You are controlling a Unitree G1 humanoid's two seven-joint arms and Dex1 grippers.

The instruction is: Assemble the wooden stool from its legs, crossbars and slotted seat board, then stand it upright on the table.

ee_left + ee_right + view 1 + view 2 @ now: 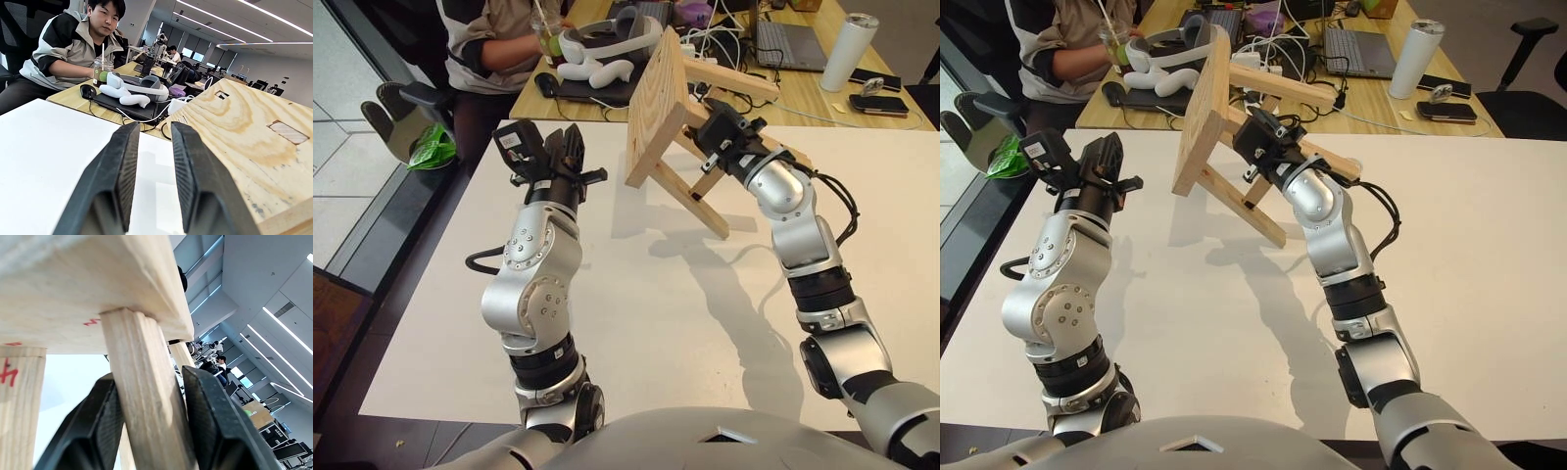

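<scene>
The wooden stool (658, 103) is in one piece and lies tilted on the white table (607, 323). Its seat board (1203, 108) stands on edge, and one leg (690, 201) slants down to the tabletop. My right gripper (722, 132) is shut on a stool leg (146, 396), close under the seat board (73, 274). My left gripper (570, 152) hovers just left of the seat board's lower edge. It is open, and nothing sits between its black fingers (117, 181). The board's slotted face (244, 132) is close beside it.
A wooden desk (803, 88) abuts the table's far edge, carrying a white headset (607, 44), a laptop (788, 44), a white tumbler (847, 49), phones and cables. A seated person (494, 39) holds a drink there. The table's left edge drops to the floor.
</scene>
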